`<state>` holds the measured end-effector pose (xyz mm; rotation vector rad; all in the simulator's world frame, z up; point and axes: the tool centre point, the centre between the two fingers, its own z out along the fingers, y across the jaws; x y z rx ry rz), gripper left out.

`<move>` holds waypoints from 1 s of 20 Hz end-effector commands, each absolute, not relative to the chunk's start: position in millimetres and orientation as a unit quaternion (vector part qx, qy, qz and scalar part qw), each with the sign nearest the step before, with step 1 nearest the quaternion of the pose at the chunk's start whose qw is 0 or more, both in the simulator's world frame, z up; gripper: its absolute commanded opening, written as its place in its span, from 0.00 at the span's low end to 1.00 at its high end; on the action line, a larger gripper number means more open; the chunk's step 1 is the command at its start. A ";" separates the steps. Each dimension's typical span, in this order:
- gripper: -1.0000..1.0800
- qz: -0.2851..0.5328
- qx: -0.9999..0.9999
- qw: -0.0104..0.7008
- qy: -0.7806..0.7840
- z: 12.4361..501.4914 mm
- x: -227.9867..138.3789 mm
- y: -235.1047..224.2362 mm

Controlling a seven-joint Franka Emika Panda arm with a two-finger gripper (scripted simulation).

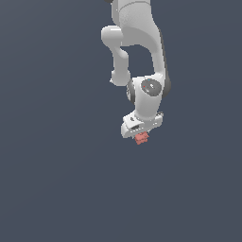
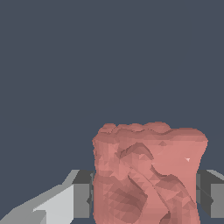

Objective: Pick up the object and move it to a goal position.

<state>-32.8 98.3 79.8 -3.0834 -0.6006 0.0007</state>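
arm [image 1: 137,52]: hangs downward | wrist: bent | fingers [image 2: 81,197]: closed against the object [image 2: 148,175]

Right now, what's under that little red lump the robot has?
Nothing shows under the red lump: only plain dark grey background. It sits between the gripper fingers, which press its two sides. Its top is hidden by the white hand in the exterior view.
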 end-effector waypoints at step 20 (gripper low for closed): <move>0.00 0.000 -0.982 0.001 -0.191 233.8 63.0 87.2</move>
